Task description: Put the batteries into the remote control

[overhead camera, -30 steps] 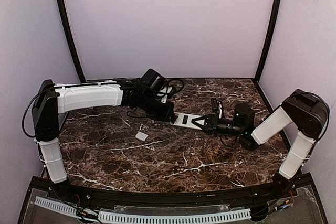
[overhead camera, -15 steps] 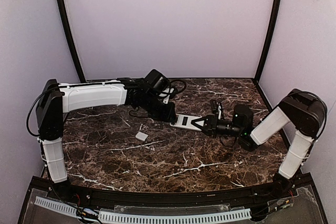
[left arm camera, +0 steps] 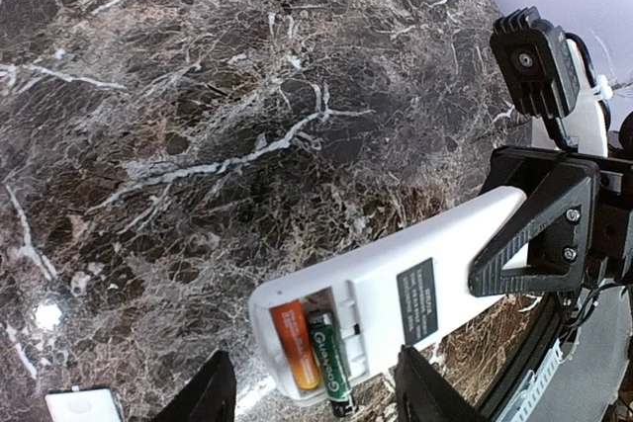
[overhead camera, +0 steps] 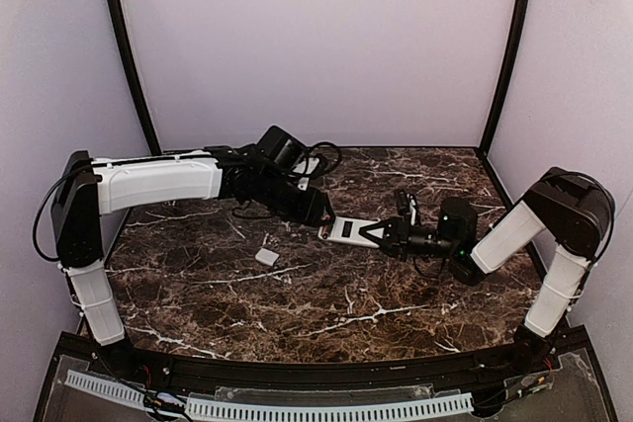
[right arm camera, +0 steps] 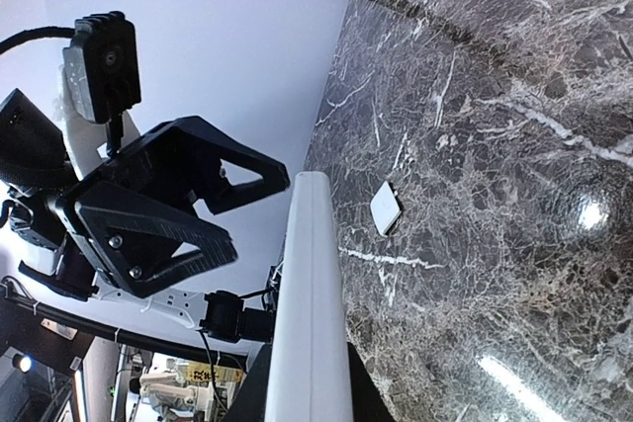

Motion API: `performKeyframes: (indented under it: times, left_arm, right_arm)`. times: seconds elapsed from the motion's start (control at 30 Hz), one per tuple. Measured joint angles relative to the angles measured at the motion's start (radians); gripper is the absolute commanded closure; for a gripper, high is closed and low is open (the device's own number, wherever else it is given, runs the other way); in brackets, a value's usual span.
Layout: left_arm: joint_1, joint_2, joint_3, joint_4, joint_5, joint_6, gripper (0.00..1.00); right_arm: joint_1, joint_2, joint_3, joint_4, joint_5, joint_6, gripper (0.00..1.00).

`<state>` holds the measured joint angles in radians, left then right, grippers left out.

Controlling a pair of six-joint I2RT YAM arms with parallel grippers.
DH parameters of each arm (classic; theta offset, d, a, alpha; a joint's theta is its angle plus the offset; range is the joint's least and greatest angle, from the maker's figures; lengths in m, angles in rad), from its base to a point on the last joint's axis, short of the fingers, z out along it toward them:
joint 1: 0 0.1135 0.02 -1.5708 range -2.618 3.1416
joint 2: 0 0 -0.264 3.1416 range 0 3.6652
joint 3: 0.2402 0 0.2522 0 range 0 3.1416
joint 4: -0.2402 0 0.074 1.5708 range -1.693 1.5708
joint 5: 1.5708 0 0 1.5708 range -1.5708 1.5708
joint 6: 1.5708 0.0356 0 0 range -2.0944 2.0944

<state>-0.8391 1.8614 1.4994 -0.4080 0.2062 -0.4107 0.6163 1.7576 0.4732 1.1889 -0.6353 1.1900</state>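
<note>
The white remote control [overhead camera: 351, 228] hangs well above the marble, plain back up, with my right gripper [overhead camera: 381, 233] shut on its right end. In the left wrist view its open recess holds two batteries side by side: an orange one [left arm camera: 295, 343] and a green one [left arm camera: 330, 361] whose end pokes past the remote's [left arm camera: 435, 274] edge. My left gripper [left arm camera: 315, 382] stands open, one finger on each side of that battery end, touching neither battery. The right wrist view shows the remote [right arm camera: 312, 303] edge-on between my right gripper [right arm camera: 309, 382] fingers.
A small white square cover [overhead camera: 266, 256] lies flat on the marble table [overhead camera: 297, 294], left of and nearer than the remote; it also shows as the cover [right arm camera: 386, 208] in the right wrist view. Walls close the back and both sides.
My left gripper has gone from shut to open at the remote's battery end, and the left arm has shifted slightly left. The right arm and the remote have stayed nearly still.
</note>
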Motion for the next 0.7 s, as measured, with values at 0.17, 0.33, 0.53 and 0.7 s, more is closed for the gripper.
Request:
performKeyframes:
  times: [0.17,0.33,0.53,0.7]
  left_arm:
    - [0.020,-0.164,-0.174,0.131,-0.038,0.098,0.23]
    - [0.029,-0.425,-0.422,0.308,0.010,0.363,0.25]
    - [0.011,-0.564,-0.592,0.435,0.153,0.682,0.36]
    - [-0.041,-0.538,-0.600,0.433,0.172,0.861,0.51]
  right_arm:
    - [-0.005,-0.018,0.000,-0.032,-0.049,0.003,1.00]
    - [-0.009,-0.074,0.008,-0.097,-0.125,-0.004,1.00]
    - [-0.009,-0.121,0.041,-0.187,-0.203,-0.021,1.00]
    - [-0.002,-0.124,0.055,-0.241,-0.235,-0.028,1.00]
